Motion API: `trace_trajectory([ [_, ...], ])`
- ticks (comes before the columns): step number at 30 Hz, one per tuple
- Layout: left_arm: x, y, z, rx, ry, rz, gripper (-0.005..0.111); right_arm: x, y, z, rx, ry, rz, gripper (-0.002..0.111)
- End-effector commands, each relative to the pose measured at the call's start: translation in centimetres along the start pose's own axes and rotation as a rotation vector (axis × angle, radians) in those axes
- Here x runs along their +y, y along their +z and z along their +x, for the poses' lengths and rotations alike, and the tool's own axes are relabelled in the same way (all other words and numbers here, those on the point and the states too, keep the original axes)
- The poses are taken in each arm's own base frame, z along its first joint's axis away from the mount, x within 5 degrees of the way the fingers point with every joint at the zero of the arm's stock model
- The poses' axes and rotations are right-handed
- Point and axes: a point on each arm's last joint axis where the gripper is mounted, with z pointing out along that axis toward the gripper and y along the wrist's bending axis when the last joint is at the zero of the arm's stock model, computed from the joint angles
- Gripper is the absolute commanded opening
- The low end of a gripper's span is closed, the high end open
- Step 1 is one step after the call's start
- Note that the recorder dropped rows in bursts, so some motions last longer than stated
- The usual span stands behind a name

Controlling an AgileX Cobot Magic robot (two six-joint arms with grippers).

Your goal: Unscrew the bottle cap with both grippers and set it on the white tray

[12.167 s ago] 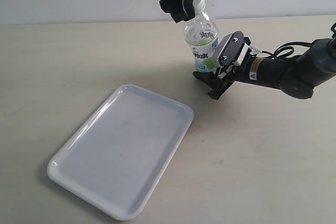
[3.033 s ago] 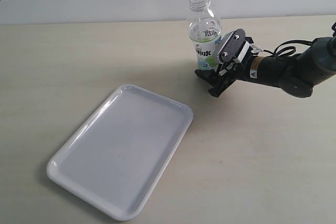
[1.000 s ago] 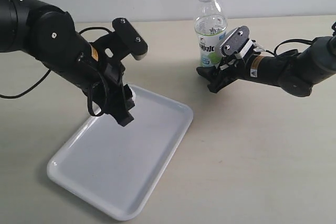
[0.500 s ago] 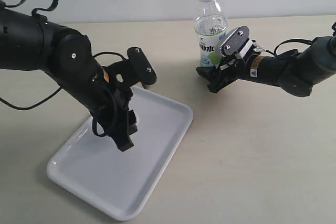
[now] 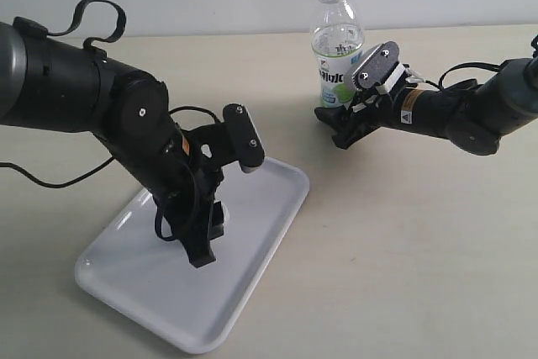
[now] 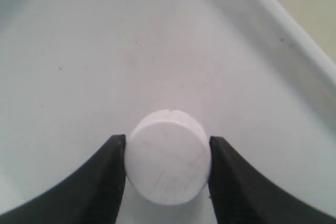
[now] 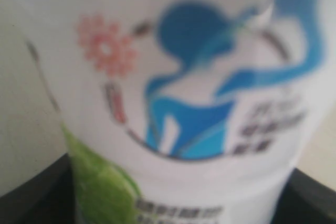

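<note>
Above the glossy white rectangular plastic tray (image 5: 269, 199) the black left gripper (image 5: 208, 229) pinches the small round white plastic cap (image 6: 167, 163), perhaps resting on it, while beyond the tray's right corner the right gripper (image 5: 334, 119) clamps the clear plastic bottle (image 5: 336, 48).

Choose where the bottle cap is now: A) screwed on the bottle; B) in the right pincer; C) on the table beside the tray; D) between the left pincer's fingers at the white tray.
D: the left pincer grips the bottle cap over the white tray, and the bottle stands uncapped.
</note>
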Motion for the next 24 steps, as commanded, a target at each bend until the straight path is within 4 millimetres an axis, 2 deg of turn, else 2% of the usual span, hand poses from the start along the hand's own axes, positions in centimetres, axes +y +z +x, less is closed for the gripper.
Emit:
trace_trajectory([
  [1, -0.26, 0.24, 0.10, 0.009, -0.005, 0.014, 0.000, -0.18, -0.03, 0.06, 0.032, -0.011, 0.007, 0.000],
  [8, -0.38, 1.09, 0.37, 0.035, -0.005, 0.031, 0.000, -0.18, -0.03, 0.06, 0.032, -0.011, 0.007, 0.000],
  [17, -0.47, 1.08, 0.48, 0.047, -0.007, 0.041, 0.001, -0.15, -0.03, 0.06, 0.033, -0.014, 0.004, 0.000],
  [20, -0.51, 1.08, 0.52, 0.052, -0.009, 0.046, 0.024, -0.15, -0.03, 0.06, 0.033, -0.014, 0.004, 0.000],
  [22, -0.51, 1.08, 0.52, 0.052, -0.010, 0.046, 0.048, -0.15, -0.03, 0.06, 0.033, -0.014, 0.004, 0.000],
  [23, -0.51, 1.08, 0.52, 0.053, -0.040, 0.045, 0.066, -0.15, -0.03, 0.06, 0.033, -0.014, 0.004, 0.000],
  [24, -0.51, 1.08, 0.52, 0.053, -0.049, 0.044, 0.072, -0.15, -0.03, 0.06, 0.033, -0.014, 0.004, 0.000],
])
